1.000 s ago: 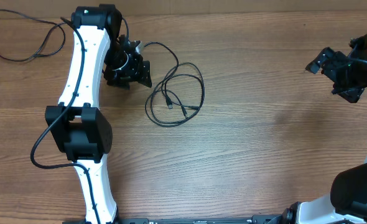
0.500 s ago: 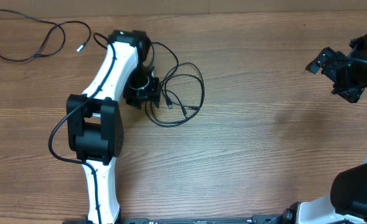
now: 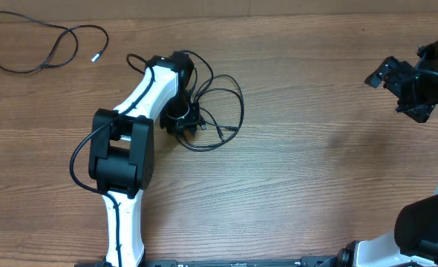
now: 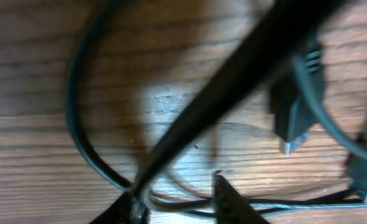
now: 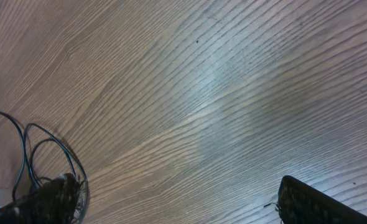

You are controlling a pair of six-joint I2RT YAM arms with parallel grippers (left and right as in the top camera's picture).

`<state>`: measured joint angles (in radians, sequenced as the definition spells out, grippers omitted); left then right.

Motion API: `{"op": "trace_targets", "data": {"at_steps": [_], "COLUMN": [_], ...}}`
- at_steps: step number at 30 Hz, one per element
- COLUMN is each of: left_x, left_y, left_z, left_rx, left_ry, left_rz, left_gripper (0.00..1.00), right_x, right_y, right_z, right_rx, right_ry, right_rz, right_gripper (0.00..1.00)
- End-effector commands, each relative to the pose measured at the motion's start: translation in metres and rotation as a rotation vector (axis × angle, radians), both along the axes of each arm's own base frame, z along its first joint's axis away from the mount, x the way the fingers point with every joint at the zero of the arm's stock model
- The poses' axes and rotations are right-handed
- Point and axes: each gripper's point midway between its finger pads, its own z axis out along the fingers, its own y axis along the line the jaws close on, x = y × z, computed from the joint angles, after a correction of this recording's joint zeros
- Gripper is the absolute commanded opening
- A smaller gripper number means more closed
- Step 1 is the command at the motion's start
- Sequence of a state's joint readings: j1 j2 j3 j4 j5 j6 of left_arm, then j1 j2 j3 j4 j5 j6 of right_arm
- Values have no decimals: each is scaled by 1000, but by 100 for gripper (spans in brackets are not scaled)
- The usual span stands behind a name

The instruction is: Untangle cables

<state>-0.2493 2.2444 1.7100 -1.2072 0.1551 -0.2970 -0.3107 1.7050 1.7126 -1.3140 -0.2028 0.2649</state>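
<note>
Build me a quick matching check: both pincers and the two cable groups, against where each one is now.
Things:
1. left pincer
2. right pincer
3. coiled cables
4. lone cable

Places:
a. far right, away from all cables
b. top-left of the overhead view
c. down at the coil's left edge
d. left of centre, in loose loops

Pairs: 1-c, 2-a, 3-d, 4-b

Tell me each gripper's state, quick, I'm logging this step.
Left gripper: open, astride a cable, not clamped.
Right gripper: open, empty.
</note>
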Motion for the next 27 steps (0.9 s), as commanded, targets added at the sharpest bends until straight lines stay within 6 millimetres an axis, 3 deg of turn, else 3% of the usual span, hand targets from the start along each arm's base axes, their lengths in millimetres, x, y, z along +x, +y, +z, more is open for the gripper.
{"op": "trace_targets", "data": {"at_steps": [1,6,7,9,12,15,19,22,27], "left_x": [-5,-5,-5,-4,-3,1,17,34,53], "left_y": [3,3,3,3,3,2,3,-2,-24], "left_z": [-3,-4,-4,-4,-4,13,70,126,219], "left_rx": [16,17,16,15,14,-2,-25,-51,-123], "left_ry": [12,10,9,4,3,11,-28,-126,-375], "left_rz": [23,23,23,23,24,37,54,53,-30], "left_gripper": [30,25,22,4,4,4,4,4,4], "right_x": [1,1,1,1,1,1,1,1,1], "right_y": [0,0,0,0,0,0,0,0,0], "right_z": [0,0,0,0,0,0,0,0,0], "right_rx": [-2,-2,-2,-2,-2,-2,-2,-2,-2], "right_ry": [-4,-4,-4,-4,-4,-4,-4,-4,-4], "right_rz": [5,5,5,5,5,5,5,5,5], "right_gripper": [100,100,100,100,100,100,100,100,100]}}
